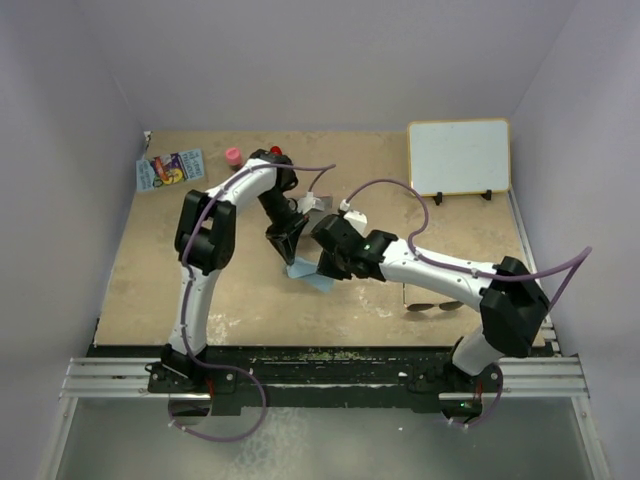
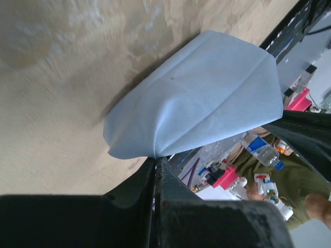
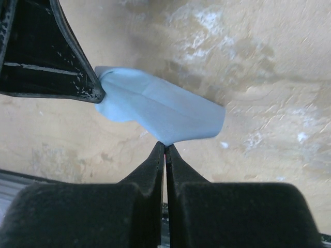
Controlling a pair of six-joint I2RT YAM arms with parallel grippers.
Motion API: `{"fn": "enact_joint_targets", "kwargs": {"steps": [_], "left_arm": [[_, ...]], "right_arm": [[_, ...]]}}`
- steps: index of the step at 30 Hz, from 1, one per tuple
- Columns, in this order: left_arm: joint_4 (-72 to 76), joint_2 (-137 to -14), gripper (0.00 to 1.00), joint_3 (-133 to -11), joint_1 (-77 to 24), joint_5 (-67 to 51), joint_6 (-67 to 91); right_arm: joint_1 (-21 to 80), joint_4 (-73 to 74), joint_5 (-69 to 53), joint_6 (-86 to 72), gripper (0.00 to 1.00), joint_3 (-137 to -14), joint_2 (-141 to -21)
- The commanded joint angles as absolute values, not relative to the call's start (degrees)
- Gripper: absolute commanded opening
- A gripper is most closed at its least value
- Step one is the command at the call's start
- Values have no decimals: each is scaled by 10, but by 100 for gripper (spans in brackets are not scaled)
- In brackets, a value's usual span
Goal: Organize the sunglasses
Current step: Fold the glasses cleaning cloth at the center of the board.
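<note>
Sunglasses lie on the tabletop by my right arm's base, long axis left-right along the near edge. My left pincer and right pincer are both pressed together, each pinching an edge of the blue cloth, so the glasses sit toward the near right of them. Right arm's nearer, I reckon.
</note>
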State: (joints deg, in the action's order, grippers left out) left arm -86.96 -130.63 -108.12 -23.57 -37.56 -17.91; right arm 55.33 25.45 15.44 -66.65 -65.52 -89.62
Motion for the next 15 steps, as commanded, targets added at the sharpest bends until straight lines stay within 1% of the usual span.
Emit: {"fn": "enact_joint_targets", "kwargs": {"steps": [1, 7, 15], "left_arm": [[-885, -1333, 4, -1159, -234, -403, -172], [-885, -1370, 4, -1217, -234, -386, -176], [-884, -1409, 4, -1258, -233, -391, -191]], "right_arm": [[542, 252, 164, -613, 0, -688, -915], [521, 237, 159, -590, 0, -693, -946], [513, 215, 147, -574, 0, -689, -977]]}}
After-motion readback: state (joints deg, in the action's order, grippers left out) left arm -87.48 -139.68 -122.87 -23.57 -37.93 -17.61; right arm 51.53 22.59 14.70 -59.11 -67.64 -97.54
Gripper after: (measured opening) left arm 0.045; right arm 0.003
